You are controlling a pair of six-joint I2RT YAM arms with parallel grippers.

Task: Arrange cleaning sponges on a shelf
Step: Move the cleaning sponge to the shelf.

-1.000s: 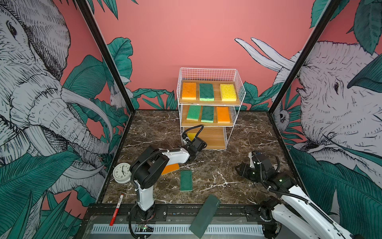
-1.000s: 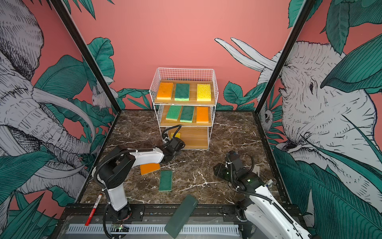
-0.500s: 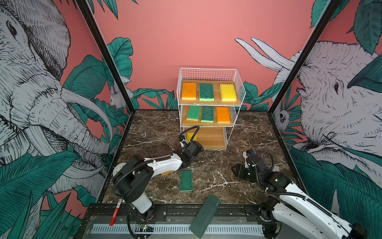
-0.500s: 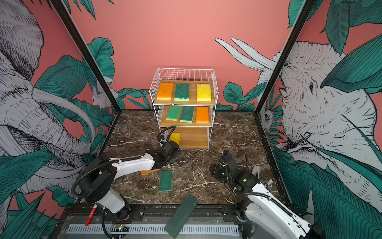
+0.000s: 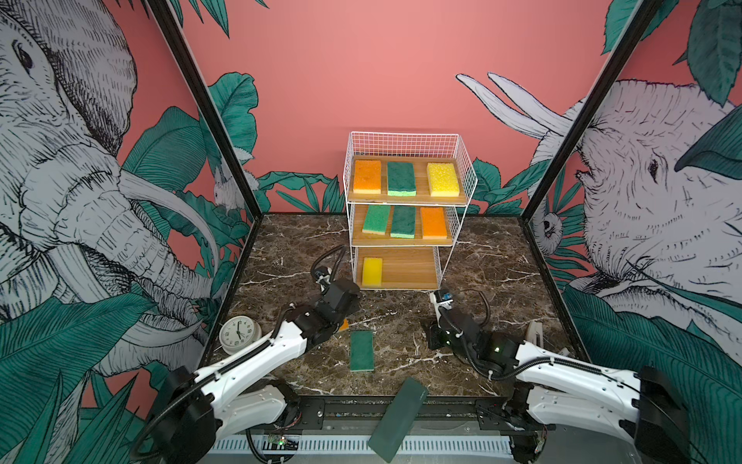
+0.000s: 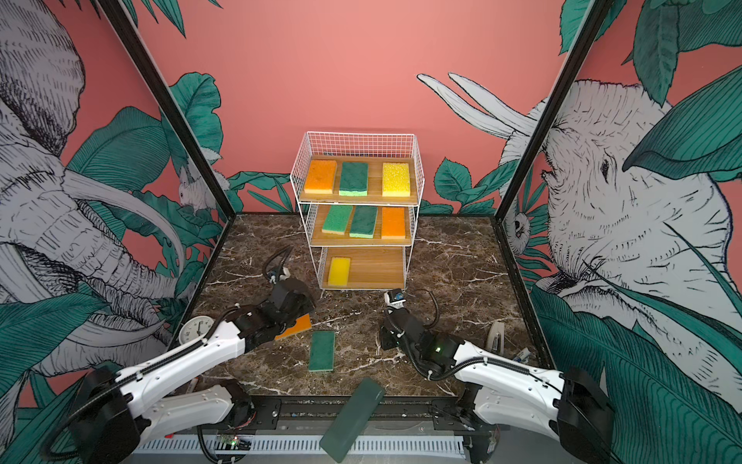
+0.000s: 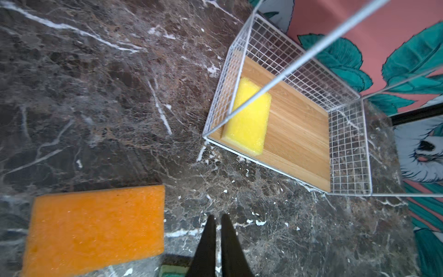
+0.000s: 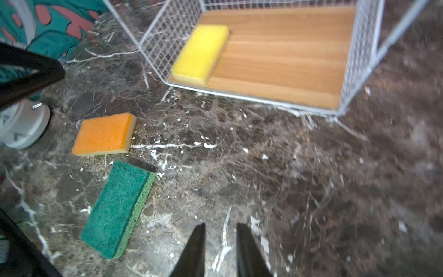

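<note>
In both top views seven sponges are sitting on the shelf [image 5: 403,276], two lying on the marble. Left wrist: left gripper [image 7: 217,221] pinched empty beside orange sponge [image 7: 96,230]. Right wrist: right gripper [image 8: 220,231] slightly parted, empty, near green sponge [image 8: 117,208]

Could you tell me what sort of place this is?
Probably a staged robot test booth: jungle-mural wall panels, a marble-look tabletop, and a small wire shelf of sponges.

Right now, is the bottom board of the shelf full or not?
Not full. The bottom board holds only one yellow sponge at one end; the rest is bare wood.
</note>
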